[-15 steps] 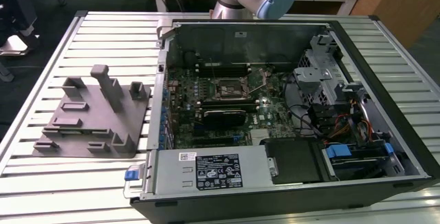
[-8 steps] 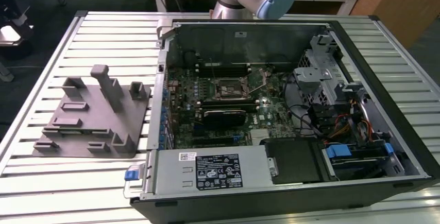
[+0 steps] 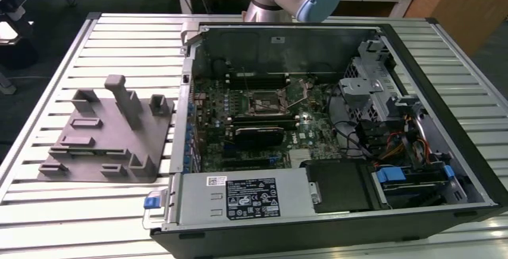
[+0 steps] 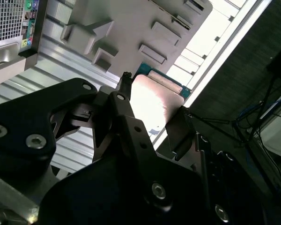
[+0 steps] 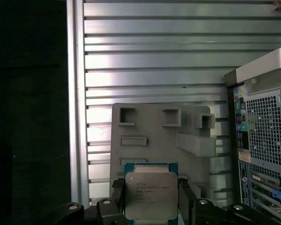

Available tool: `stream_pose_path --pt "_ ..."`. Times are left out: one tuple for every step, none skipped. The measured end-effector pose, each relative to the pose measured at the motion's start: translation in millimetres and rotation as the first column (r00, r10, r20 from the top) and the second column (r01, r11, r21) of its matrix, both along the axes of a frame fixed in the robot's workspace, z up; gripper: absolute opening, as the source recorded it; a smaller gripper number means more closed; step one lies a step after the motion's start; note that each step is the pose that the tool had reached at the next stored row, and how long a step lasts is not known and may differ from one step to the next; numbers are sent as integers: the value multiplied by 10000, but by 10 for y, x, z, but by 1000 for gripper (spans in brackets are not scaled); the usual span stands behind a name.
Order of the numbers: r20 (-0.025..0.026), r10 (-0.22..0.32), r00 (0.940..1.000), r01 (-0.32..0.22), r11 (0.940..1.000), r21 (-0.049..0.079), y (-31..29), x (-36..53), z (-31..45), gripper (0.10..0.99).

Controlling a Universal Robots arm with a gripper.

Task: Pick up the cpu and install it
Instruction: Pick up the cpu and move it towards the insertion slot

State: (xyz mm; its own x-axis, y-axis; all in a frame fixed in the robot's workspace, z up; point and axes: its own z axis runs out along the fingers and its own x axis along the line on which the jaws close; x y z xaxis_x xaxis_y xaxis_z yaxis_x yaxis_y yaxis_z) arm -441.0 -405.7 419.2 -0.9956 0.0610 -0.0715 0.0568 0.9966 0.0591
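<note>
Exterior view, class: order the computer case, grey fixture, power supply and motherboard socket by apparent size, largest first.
1. computer case
2. grey fixture
3. power supply
4. motherboard socket
The grey fixture and power supply look fairly close, and the supply seems nearer the camera, so that pair is unsure.

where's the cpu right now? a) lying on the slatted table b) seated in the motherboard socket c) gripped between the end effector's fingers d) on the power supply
c: in the first wrist view the cpu sits clamped between the fingers of the end effector, in front of the grey fixture.

Smooth silvery metal cpu (image 5: 151, 194) top
</note>
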Motion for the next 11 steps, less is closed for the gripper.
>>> stream_pose_path --pt "-1 0 10000 0 10000 -1 0 0 1 541" --pt "-2 0 10000 0 10000 -1 0 0 2 541" --pt "-3 0 10000 0 10000 -2 0 4 3 541" --pt "-6 1 10000 -1 10000 -3 0 13 4 541" --pt "-3 0 10000 0 10000 -1 0 26 2 541" --pt "-3 -1 10000 1 10000 -1 0 46 2 541" --pt "-3 0 10000 0 10000 -2 1 66 2 541" --pt "-3 0 10000 0 10000 -1 1 87 2 541" --pt "-2 0 10000 0 10000 -1 2 109 1 541" --pt "-2 0 10000 0 10000 -1 2 132 1 541" --pt "-2 0 10000 0 10000 -1 3 156 1 541"
